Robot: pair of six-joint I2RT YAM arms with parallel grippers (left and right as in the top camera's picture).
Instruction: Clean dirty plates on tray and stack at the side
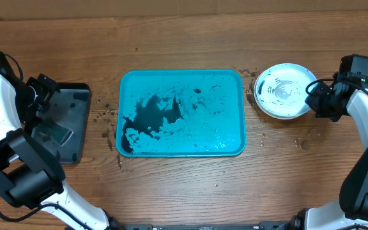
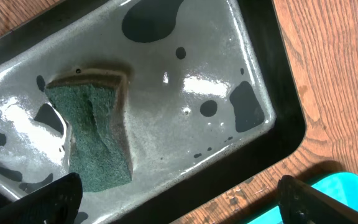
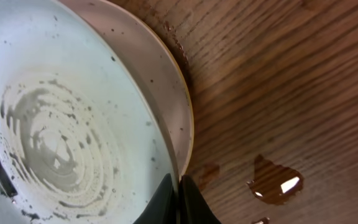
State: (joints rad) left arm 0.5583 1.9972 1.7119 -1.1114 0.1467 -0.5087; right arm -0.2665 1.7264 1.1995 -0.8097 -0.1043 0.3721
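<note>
The turquoise tray (image 1: 229, 128) lies mid-table, holding only black smears and water. To its right the plates (image 1: 285, 91) sit stacked on the wood. The top plate (image 3: 55, 124) is pale, with grey ring smears and specks. The rim of another plate (image 3: 160, 81) shows under it. My right gripper (image 1: 315, 96) (image 3: 180, 199) is shut on the top plate's right rim, one finger on each side. At the far left my left gripper (image 1: 40, 96) (image 2: 182, 205) stands wide open over a black tray, holding nothing.
The black tray (image 1: 75, 96) (image 2: 185, 118) is wet and holds a green sponge (image 2: 95, 137) with dark droplets around it. A brown puddle (image 3: 277, 182) lies on the wood beside the plate stack. Dark specks dot the table around the turquoise tray.
</note>
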